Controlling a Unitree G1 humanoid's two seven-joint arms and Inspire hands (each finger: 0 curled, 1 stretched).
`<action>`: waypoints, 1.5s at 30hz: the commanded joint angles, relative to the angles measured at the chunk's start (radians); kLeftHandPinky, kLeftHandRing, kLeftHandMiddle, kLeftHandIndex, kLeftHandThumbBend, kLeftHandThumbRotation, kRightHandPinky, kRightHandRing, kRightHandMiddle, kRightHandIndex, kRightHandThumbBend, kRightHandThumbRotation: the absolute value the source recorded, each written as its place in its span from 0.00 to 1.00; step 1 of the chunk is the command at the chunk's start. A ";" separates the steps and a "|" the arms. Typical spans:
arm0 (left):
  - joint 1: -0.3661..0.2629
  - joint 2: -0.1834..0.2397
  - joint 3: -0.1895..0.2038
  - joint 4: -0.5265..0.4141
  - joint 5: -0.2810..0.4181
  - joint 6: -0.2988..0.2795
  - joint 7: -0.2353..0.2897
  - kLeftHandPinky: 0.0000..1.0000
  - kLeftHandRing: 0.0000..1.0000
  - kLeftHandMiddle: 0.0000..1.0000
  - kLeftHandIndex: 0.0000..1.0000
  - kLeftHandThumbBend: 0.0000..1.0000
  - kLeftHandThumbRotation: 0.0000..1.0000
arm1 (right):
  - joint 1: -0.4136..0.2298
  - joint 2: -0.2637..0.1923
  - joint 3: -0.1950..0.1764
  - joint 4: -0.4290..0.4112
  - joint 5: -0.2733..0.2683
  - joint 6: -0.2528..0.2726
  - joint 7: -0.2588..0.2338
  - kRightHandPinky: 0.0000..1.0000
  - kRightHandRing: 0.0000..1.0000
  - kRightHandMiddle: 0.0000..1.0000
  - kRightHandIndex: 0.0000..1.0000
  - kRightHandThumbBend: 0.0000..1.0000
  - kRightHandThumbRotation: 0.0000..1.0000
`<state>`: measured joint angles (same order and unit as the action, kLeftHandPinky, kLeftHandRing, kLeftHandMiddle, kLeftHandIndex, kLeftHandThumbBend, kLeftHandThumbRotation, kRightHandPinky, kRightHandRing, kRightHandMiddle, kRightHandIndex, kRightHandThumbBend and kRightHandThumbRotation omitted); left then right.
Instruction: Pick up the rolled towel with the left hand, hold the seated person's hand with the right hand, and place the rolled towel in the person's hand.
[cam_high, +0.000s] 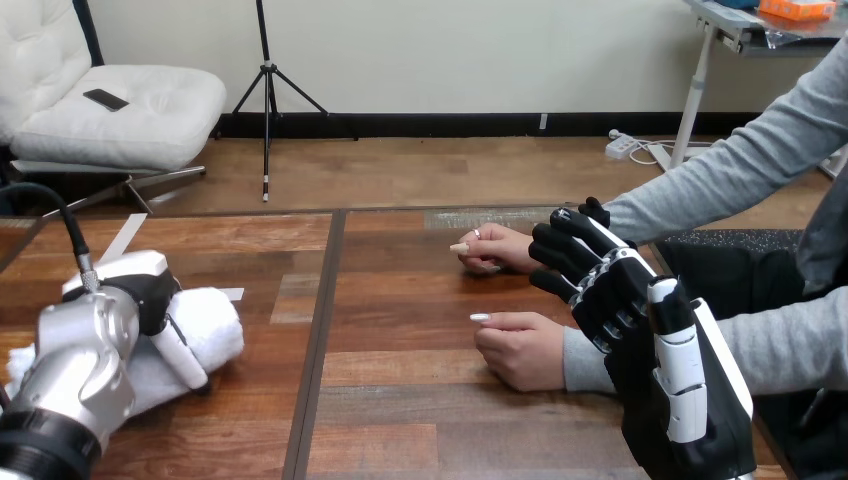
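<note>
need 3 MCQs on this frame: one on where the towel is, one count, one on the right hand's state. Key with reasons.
1. Where is the rolled towel?
A. On the table at the view's left, under the left hand
B. Standing on end at the table's middle
C. At the table's far edge, untouched

2. How many hands has the person laid on the table?
A. None
B. One
C. Two

3. The right hand is:
A. Shut on a wrist
B. Open, fingers straight, holding nothing
C. Shut on the towel

Key
1 A: the white roll lies on the wood with the left hand on top of it.
2 C: the person's farther hand and the person's nearer hand both rest on the wood.
3 B: it is held up above the table, open and holding nothing.
</note>
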<state>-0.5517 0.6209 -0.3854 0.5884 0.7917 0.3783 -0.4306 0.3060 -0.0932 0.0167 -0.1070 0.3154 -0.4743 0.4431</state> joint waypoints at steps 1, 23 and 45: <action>-0.013 0.010 0.013 -0.050 0.024 0.020 0.081 0.31 0.41 0.49 0.51 0.79 0.01 | -0.064 -0.003 -0.010 -0.052 0.009 -0.030 0.001 0.87 0.88 0.86 0.86 0.53 1.00; 0.015 0.014 0.020 -0.071 0.005 0.004 0.183 0.41 0.52 0.61 0.49 0.74 0.00 | -0.069 -0.004 -0.017 -0.049 0.010 -0.025 0.000 0.88 0.89 0.87 0.86 0.54 1.00; 0.061 0.030 0.071 -0.123 -0.045 -0.083 0.256 0.41 0.51 0.58 0.51 0.72 0.00 | -0.073 0.001 -0.019 -0.041 0.005 -0.031 0.003 0.86 0.88 0.86 0.85 0.53 1.00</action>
<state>-0.4588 0.6202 -0.3564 0.5293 0.7528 0.3248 -0.2243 0.3017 -0.0918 -0.0006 -0.1070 0.3158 -0.4748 0.4443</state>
